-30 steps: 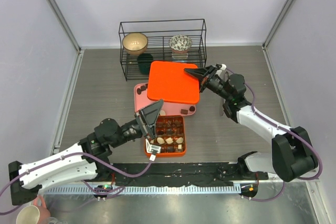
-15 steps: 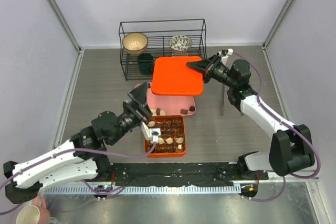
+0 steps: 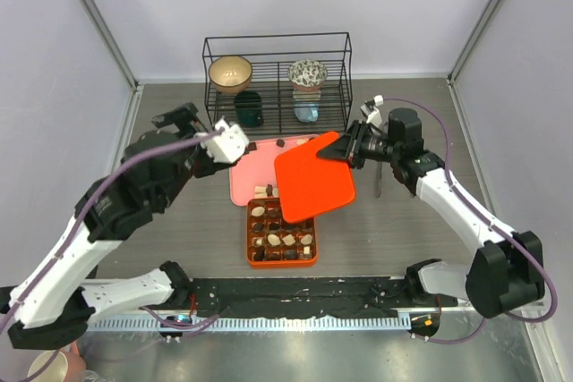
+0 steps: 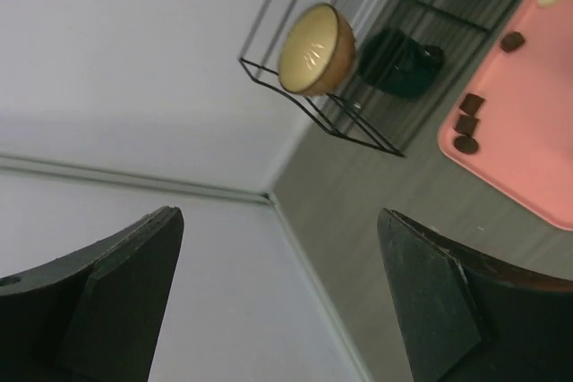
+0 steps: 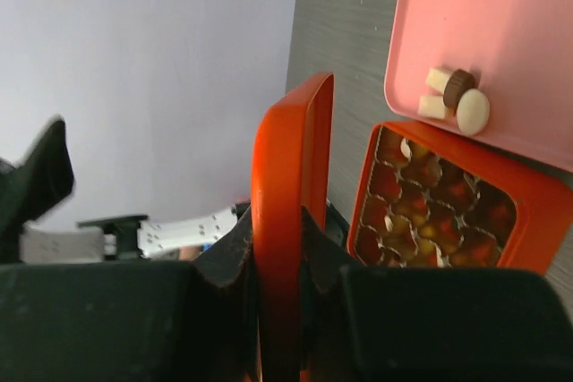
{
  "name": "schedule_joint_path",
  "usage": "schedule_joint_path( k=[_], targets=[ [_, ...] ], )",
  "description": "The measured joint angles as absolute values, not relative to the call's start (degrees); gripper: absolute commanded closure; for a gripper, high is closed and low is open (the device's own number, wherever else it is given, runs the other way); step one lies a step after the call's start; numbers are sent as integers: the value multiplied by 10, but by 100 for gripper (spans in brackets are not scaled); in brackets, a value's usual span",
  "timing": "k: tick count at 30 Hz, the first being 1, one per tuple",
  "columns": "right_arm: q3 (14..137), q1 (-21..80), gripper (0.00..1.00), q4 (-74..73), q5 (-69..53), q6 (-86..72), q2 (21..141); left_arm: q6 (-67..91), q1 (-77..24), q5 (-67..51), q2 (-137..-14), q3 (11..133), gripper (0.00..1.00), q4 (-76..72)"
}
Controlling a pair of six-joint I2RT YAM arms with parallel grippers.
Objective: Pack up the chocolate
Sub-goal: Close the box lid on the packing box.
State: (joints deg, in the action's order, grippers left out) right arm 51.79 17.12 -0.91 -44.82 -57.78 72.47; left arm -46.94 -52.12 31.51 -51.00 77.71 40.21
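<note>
Wire rack at the back of the table plays no part in this step, so I leave it alone. The orange lid is the big item: it hangs tilted, covering the far right corner of the orange gridded box and part of the pink tray in the top view. My right gripper is pinching the lid by its edge. My left gripper is raised beside the tray's far left corner, fingers spread wide with nothing between them. Most of the chocolate sits in the box's cells, but a few loose pieces lie on the tray just beyond the box. I read this as the closing step. Next I must level the lid, square it over the box rim and lower it evenly. Those loose pieces arguably want packing first.
</note>
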Motion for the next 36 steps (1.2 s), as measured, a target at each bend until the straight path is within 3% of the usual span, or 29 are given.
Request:
schedule_joint_path(
  k=[6,11,17,23,28,36],
  targets=[
    [469,202,95,-44,-463,-504,642,-316,-401,221,-672,927,9,545],
    [393,247,96,-12,-456,-490,583,-218,-312,119,-741,933,12,611],
    [324,269,97,106,-435,-527,576,-138,-179,-10,-684,828,19,602],
    [286,312,99,250,-395,-586,650,-106,-49,-133,-620,712,27,595],
    [247,331,99,347,-360,-638,704,-100,-22,-193,-630,664,30,589],
    [209,336,99,392,-302,-679,712,-89,-21,-237,-648,627,48,579]
  ],
)
